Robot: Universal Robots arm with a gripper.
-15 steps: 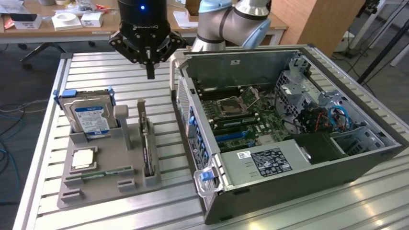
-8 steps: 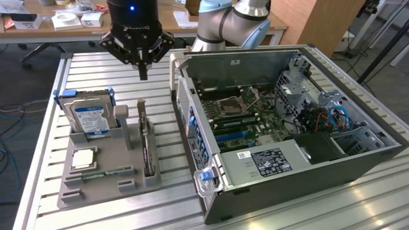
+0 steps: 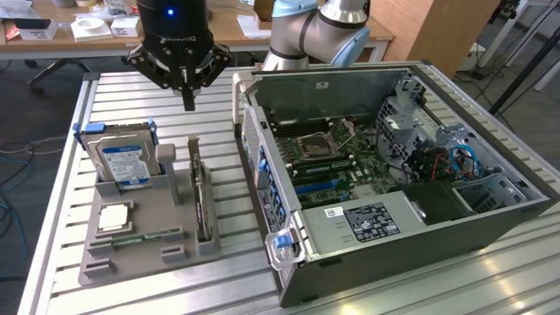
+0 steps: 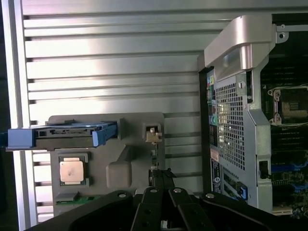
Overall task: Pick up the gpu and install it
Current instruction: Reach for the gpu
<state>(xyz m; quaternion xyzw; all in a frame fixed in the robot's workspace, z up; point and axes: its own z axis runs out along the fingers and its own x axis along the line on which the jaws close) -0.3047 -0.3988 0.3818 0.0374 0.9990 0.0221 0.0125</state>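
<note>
gpu (image 3: 202, 210): flat card, green board with black shroud, standing on its long edge in a slot of the holder tray, on the tray side nearest the computer case. Not gripped, nothing touching it from above.

Silver ribbed aluminium counter (image 3: 131, 92) (image 4: 120, 62) carries everything.

Dark grey metal computer case (image 3: 490, 216) (image 4: 231, 125) lies on its side on the exterior view's right, side panel off, interior facing up. Green motherboard (image 3: 341, 157) is exposed inside, with blue cables near the far corner.

Silver-and-pale-blue robot arm (image 3: 306, 26) rises behind the case.

Grey plastic holder tray (image 3: 144, 216) (image 4: 130, 159) lies flat on the counter on the exterior view's left, just beside the case and apart from it.

Black pincer (image 3: 188, 104) (image 4: 162, 175): fingers together, clamped on nothing. It hangs high over the tray, roughly in line with the gpu slot and above the card's far end, clear of card and tray.

Boxy hard drive with blue-white label (image 3: 122, 161) (image 4: 62, 135), in a blue carrier, stands upright at the tray's far corner away from the case.

Square silver processor chip (image 3: 114, 218) (image 4: 71, 171) lies flat in a tray pocket, nearer the camera than the drive.

Thin green memory stick (image 3: 136, 239) lies in a slot nearer still, at the tray's near part.
</note>
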